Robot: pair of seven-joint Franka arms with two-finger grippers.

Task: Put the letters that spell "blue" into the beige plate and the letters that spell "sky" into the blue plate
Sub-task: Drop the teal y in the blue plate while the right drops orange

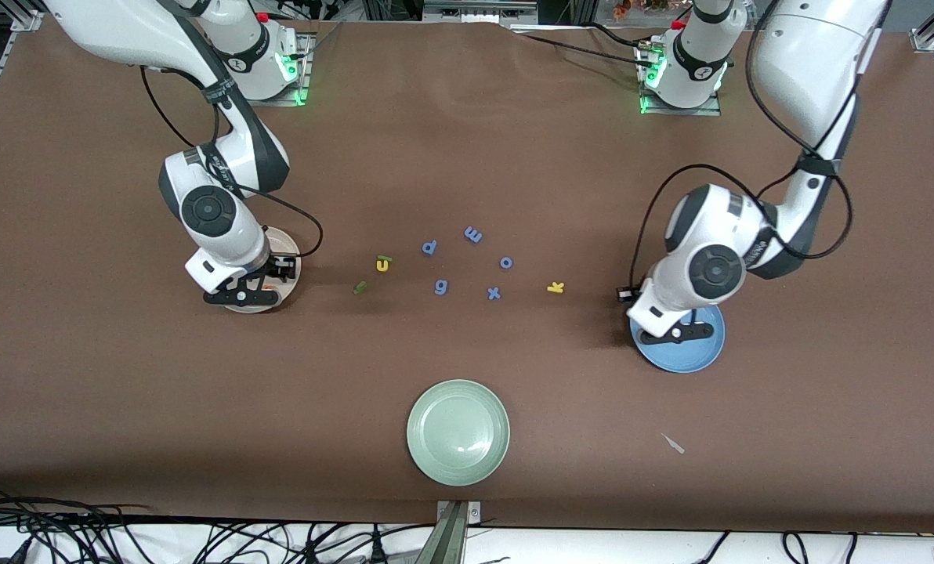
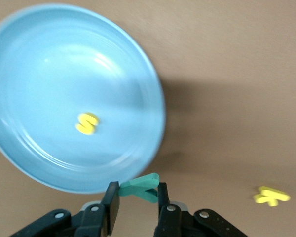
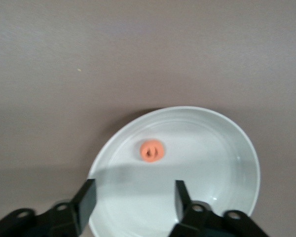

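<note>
A brown worktop (image 1: 467, 141) carries every item; cables are seen along its near edge. The left gripper (image 2: 135, 200) is held over the edge of the blue plate (image 2: 34, 59), closed on the teal "y" (image 2: 140, 186). Only the left wrist view shows the yellow "s" (image 2: 87, 123) lying in that plate below the gripper, with the yellow "k" (image 2: 271, 195) on the worktop just outside it. The right gripper (image 3: 133, 200) hangs over the beige plate (image 3: 222, 148) with its jaws apart and nothing between them; the orange "b" (image 3: 152, 150), mostly hidden in the front view, lies in that plate beneath it. The yellow "u" (image 1: 383, 263), two green letters (image 1: 360, 288), five blue-purple letters (image 1: 467, 262) and a pale green plate (image 1: 457, 432) lie between the grippers.
</note>
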